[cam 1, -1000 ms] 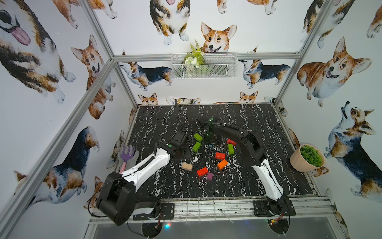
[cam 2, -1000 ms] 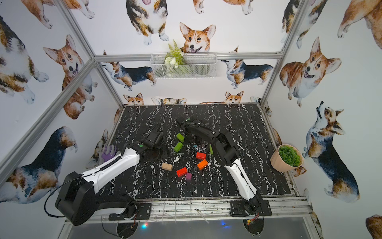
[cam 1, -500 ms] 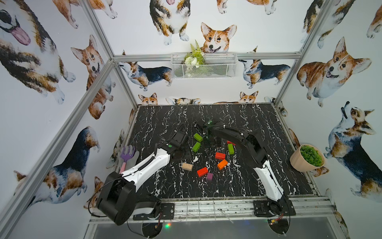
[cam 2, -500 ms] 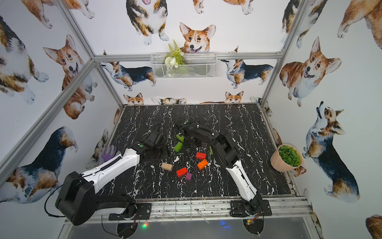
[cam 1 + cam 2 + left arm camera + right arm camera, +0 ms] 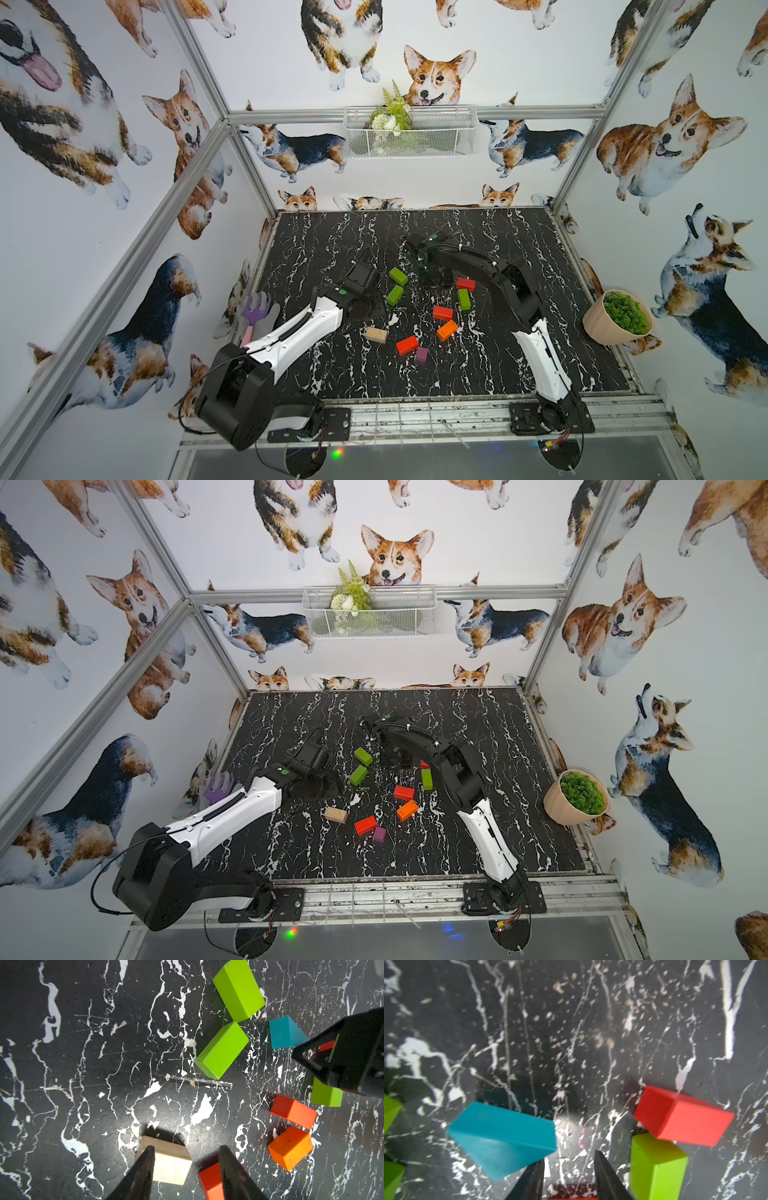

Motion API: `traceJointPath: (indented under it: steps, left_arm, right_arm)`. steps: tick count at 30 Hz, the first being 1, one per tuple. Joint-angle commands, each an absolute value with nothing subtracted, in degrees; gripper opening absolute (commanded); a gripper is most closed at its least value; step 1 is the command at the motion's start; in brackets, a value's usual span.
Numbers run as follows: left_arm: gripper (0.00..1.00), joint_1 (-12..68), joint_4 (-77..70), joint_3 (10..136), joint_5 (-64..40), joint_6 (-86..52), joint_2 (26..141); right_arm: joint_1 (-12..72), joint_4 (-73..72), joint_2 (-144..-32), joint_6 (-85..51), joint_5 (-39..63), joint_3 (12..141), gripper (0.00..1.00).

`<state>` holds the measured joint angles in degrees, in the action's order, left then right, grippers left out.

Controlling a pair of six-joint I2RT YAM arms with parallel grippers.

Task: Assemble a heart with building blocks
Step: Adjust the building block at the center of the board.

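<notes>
Flanking right gripper (image 5: 569, 1160), teal triangle (image 5: 502, 1136), red brick (image 5: 683, 1115)

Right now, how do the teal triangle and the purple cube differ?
The teal triangle is a wedge; the purple cube is square-sided. The triangle lies at the far side, near a green brick; the cube at the near side, beside a red brick. Both rest on the table, ungripped.

Table (image 5: 332, 241) black, white-veined; bricks (image 5: 395, 295) green, red, orange, beige; cube (image 5: 421, 354) purple; triangle (image 5: 285, 1032) teal (walls (image 5: 519, 50) corgi-printed).
</notes>
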<state>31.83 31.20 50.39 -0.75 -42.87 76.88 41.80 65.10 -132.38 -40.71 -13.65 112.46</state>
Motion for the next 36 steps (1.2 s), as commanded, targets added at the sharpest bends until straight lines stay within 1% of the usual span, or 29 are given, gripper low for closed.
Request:
traceJointPath:
  steps: [1,6,9,10,13,16,18,22,24,29,35,36]
  left_arm:
    - [0.54,31.73,31.64,50.88,-0.60,-43.42,77.25]
    - [0.54,31.73,31.56,51.23,-0.49,-43.35,77.69]
    - [0.54,31.73,31.68,51.31,-0.33,-43.24,77.56]
    - [0.54,31.73,31.73,51.26,-0.22,-43.16,77.53]
    - [0.54,31.73,31.79,51.09,0.00,-43.00,77.41]
    - [0.54,31.73,31.84,51.19,0.15,-42.89,77.64]
    - [0.54,31.72,31.88,51.33,0.09,-42.89,77.84]
    - [0.54,31.73,32.25,51.72,0.09,-42.80,77.62]
    - [0.54,31.73,32.51,51.76,0.34,-42.72,77.28]
    - [0.54,31.64,32.61,51.41,0.46,-42.71,77.02]
    - [0.54,31.64,32.43,51.33,0.35,-42.73,77.07]
    - [0.54,31.64,32.51,51.35,0.33,-42.71,77.00]
  right_arm:
    - [40.55,66.04,-132.23,-39.95,-15.10,112.36,0.42]
    - [40.38,65.79,-131.48,-39.17,-15.64,112.61,0.43]
    - [40.72,64.74,-128.85,-39.47,-14.88,110.45,0.43]
    - [41.07,63.65,-127.06,-39.81,-14.34,109.09,0.45]
    - [42.66,60.88,-123.12,-41.41,-13.31,105.86,0.59]
    - [43.55,59.01,-122.89,-44.09,-9.45,105.46,0.67]
    - [44.12,58.26,-124.56,-45.34,-7.44,107.00,0.68]
    - [44.30,63.98,-130.80,-46.15,-9.12,115.19,0.70]
    - [44.00,65.12,-133.14,-46.24,-8.25,118.00,0.70]
    - [43.60,66.26,-135.75,-47.39,-7.64,120.72,0.66]
    - [43.29,67.06,-137.06,-47.59,-8.67,121.46,0.65]
    - [43.04,66.97,-137.24,-47.50,-8.62,121.46,0.64]
